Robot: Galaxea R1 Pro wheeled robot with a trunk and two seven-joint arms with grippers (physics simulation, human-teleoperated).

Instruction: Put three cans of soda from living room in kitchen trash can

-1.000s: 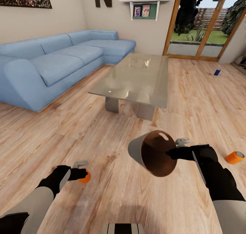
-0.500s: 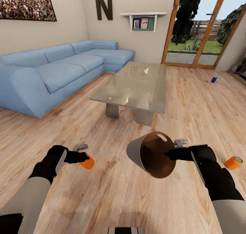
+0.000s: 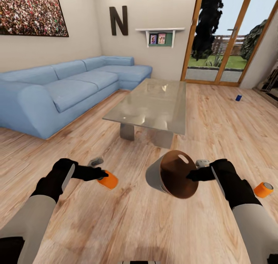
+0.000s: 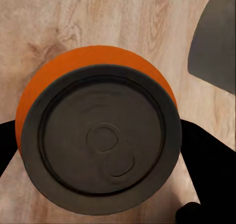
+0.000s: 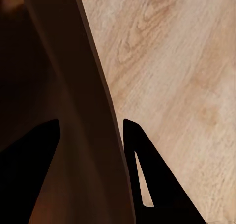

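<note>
Bin rim (image 3: 191, 175) pinched by our right gripper (image 3: 194, 175); our left gripper (image 3: 101, 174) clamps an orange soda can (image 3: 108, 180); second orange can (image 3: 263, 189) on floor (image 3: 127, 221)

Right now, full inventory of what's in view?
Soda cans: 3; orange one in left gripper, orange one on floor far right, blue one on floor near glass doors.
Bin: 1, grey with brown inside, tilted, held by its rim.
Sofa: 1, blue, left wall.
Coffee table: 1, glass, centre.
Wall shelf: 1, white.
Left gripper: black, shut on can.
Right gripper: black, clamped on bin rim.
</note>
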